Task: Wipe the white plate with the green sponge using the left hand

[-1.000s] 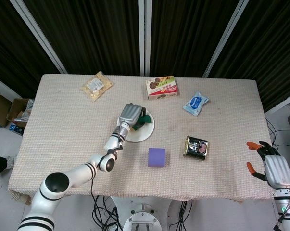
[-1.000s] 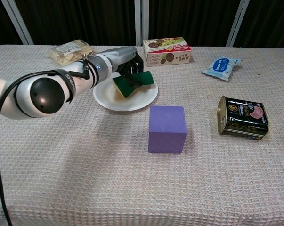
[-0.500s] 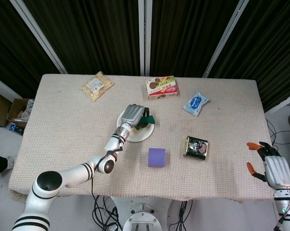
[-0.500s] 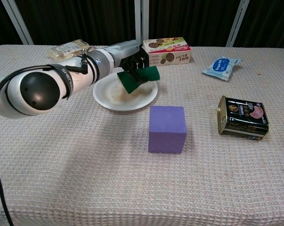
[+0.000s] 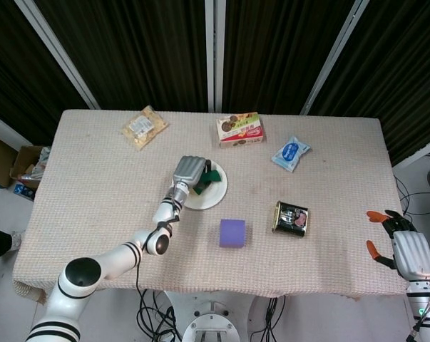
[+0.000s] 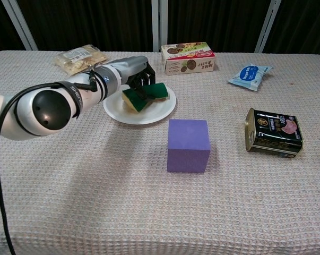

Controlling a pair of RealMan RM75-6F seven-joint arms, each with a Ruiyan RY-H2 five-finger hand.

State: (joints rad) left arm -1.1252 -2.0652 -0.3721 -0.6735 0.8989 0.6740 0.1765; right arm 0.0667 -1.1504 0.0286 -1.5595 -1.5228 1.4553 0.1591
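Over the white plate, near the middle of the cloth-covered table, the robot's left hand grips the green sponge, its dark fingers curled around the sponge's upper edge and its yellow underside turned toward the plate's near-left portion. Wiping appears to be under way: the sponge sits low against the plate, tilted rather than flat, though whether it presses the surface cannot be told from either view. A judgement on the next move: a sweep across the plate's near and right-hand areas, with pressure kept light so the plate does not slide toward the purple block just in front of it. Beyond the plate lies a biscuit box, to its far left a snack bag, to its right a blue packet and a dark tin. Well apart from the plate, at the table's right edge, the right hand hangs idle, fingers spread and holding nothing.
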